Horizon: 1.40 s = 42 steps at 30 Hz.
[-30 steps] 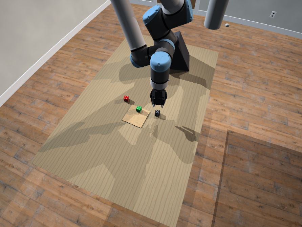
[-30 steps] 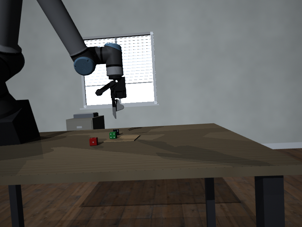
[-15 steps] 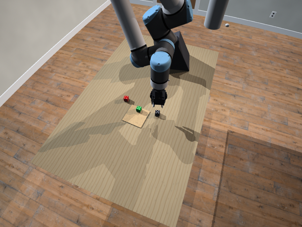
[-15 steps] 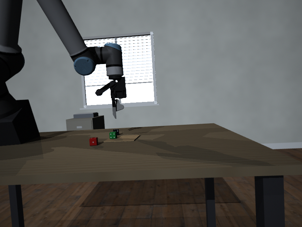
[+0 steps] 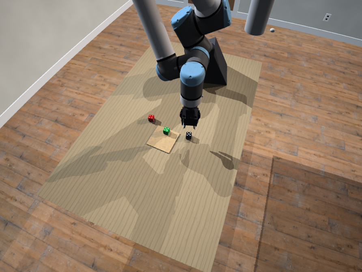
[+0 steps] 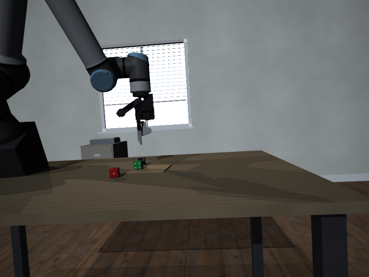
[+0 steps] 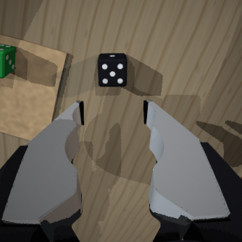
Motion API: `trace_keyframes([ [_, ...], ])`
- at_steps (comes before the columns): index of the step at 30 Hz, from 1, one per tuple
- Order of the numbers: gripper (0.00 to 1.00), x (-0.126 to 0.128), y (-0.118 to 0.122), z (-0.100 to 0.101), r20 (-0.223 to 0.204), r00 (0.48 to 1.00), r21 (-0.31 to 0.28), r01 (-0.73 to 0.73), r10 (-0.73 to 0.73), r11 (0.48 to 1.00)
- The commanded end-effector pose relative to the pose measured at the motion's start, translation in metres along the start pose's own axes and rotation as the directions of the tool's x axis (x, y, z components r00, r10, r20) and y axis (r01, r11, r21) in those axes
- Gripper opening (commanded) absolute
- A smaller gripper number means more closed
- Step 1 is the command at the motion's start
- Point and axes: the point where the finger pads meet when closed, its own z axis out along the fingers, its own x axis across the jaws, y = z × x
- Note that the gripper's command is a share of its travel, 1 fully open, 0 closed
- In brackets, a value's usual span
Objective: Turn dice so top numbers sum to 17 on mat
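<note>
The table (image 5: pixel 187 204) carries a mat (image 5: pixel 160 143) with a green die (image 5: pixel 166 130) on it — red die (image 5: pixel 151 117) and black die (image 5: pixel 188 135) lie off it.

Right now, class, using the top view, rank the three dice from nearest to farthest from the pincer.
1. Black die: nearest, just ahead of the pincer, on the table beside the mat.
2. Green die: next, to the side, on the mat's corner.
3. Red die: farthest, beyond the green one, off the mat.
</note>
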Motion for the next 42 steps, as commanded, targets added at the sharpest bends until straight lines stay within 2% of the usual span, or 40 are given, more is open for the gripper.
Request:
trace_keyframes([
  [1,0.28,0.0,0.0,0.0,0.0,1.0,-0.001,0.0,0.0,1.0],
  [14,0.28,0.0,0.0,0.007,0.0,1.0,-0.001,0.0,0.0,1.0],
  [42,0.28,-0.001,0.0,0.045,0.0,1.0,-0.001,0.0,0.0,1.0],
])
